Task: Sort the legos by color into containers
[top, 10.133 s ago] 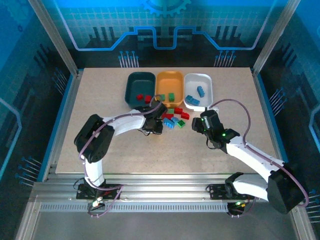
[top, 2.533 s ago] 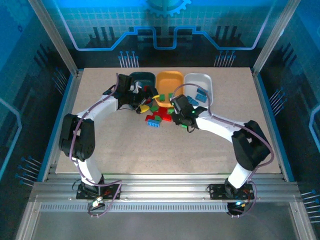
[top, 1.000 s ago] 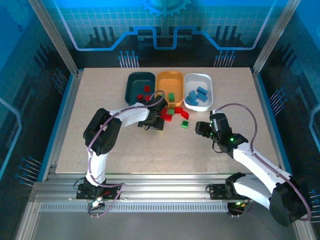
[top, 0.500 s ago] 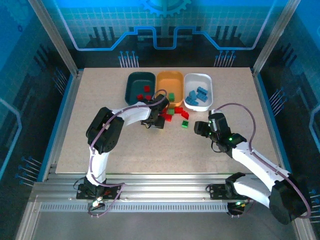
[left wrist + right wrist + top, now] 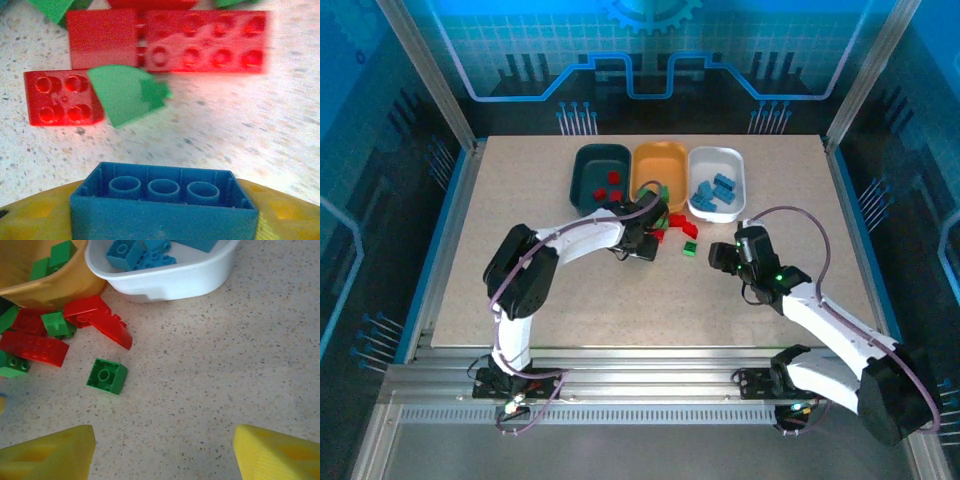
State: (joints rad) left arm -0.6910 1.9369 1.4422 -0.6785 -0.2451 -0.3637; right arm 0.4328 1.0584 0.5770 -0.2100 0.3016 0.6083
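On the near half of the tabletop (image 5: 520,290), the right fingers (image 5: 50,452) stand spread wide with nothing between them, and a single green brick (image 5: 106,375) lies at about nine o'clock from them. A little farther in, the left fingers (image 5: 285,212) are clenched on a blue brick (image 5: 165,202), its hollow underside turned toward the wrist camera. Just beyond it lie the loose pieces: a red square brick (image 5: 60,97), a green curved piece (image 5: 127,95) and a long red brick (image 5: 205,42). Farthest stand the three trays side by side: from the left fingers, the dark teal tray (image 5: 588,165) holding reds is at eleven o'clock, the orange tray (image 5: 50,290) holding greens at twelve and the white tray (image 5: 165,282) holding blues at one. The step in hand looks like carrying this blue brick to the white tray. That calls for a lift clear of the pile, a swing toward one o'clock past the orange tray's corner, and a release once over the white rim.
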